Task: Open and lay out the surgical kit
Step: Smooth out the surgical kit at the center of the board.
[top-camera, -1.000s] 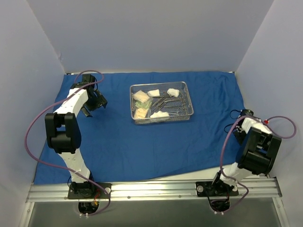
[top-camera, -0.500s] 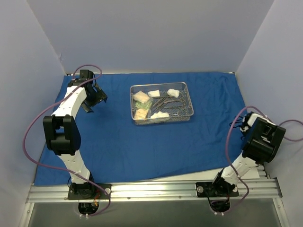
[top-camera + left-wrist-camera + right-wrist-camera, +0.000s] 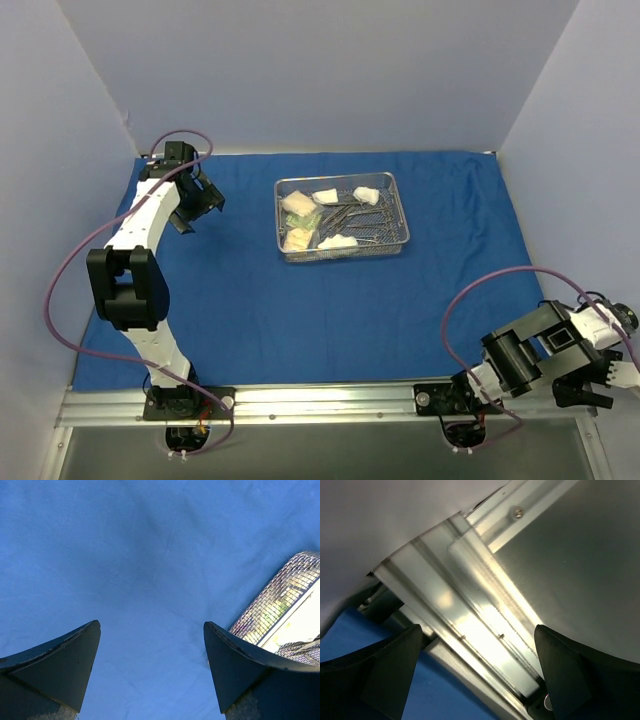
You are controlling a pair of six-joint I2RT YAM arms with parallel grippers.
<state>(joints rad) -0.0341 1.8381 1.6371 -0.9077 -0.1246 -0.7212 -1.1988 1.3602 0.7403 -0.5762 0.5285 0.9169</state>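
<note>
Right gripper (image 3: 476,630) wide and empty, swung within the last second from the right edge of the blue cloth wrap (image 3: 350,300) down to the near right corner. Hangs now past the cloth's edge, over the aluminium rail (image 3: 445,600) and the grey panel (image 3: 580,555) beyond it, well apart from everything in the kit. Left gripper (image 3: 150,624) equally wide, nothing between its fingers, eased a little toward the far left corner and poised above plain cloth, with the wire-mesh tray (image 3: 345,254) off to its right.

Unmoved through all of this: the tray, upright in the far middle of the spread cloth, with white gauze pads (image 3: 337,241), pale packets (image 3: 297,205) and dark steel instruments (image 3: 350,213) all inside it. Too small from above to tell scissors from forceps or tweezers.

Points, on this evidence, to a wrap already opened flat and to a pull-back from the work on the right side, with the arm there still moving. Leaves the laying-out itself undone: nothing from the tray out on the cloth yet. Calls next for a reach back in to the tray, most likely from the left side, by far the nearer of the two. Plenty of bare cloth near the tray for setting pieces down.
</note>
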